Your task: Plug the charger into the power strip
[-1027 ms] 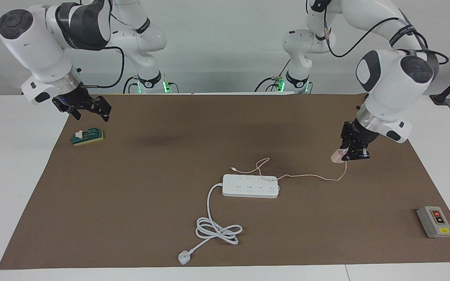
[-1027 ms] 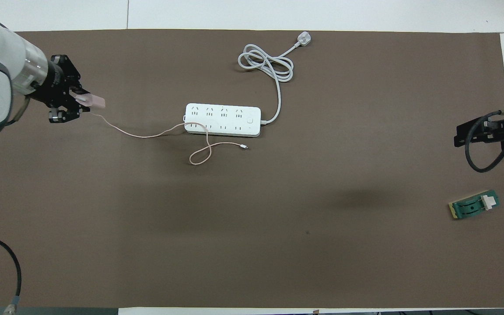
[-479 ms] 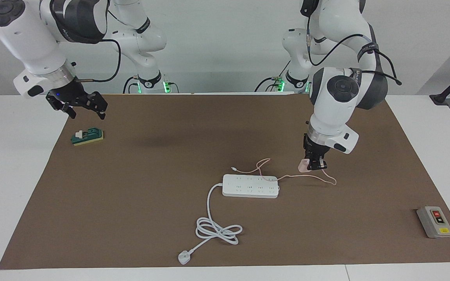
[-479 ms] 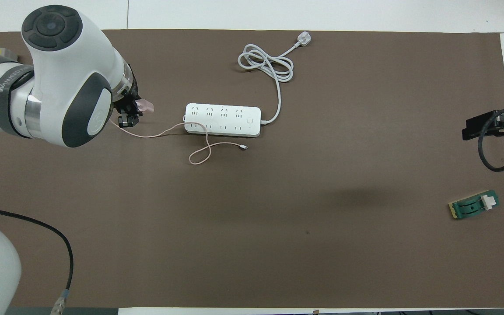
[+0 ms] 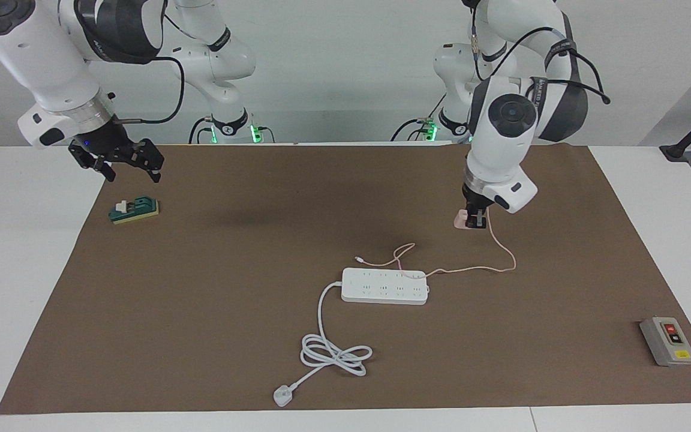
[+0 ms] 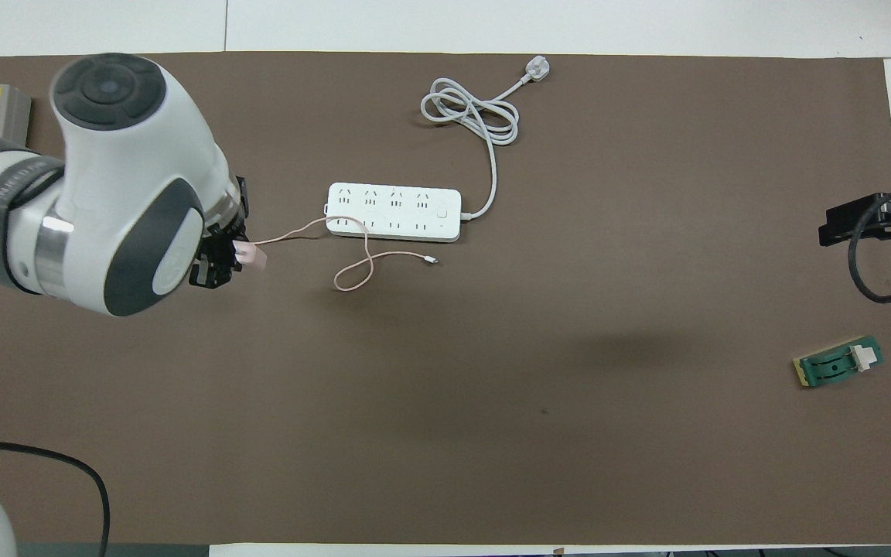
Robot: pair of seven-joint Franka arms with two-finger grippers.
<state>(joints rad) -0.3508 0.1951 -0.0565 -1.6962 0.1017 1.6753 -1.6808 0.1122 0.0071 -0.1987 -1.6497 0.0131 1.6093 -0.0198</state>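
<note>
- left gripper, jaws clamped on the charger, over the mat beside the power strip.
- right gripper, jaws apart, waiting above the green block.

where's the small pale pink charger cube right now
The small pale pink charger cube is held up in the shut left gripper, over the brown mat beside the long white power strip, toward the left arm's end.
</note>
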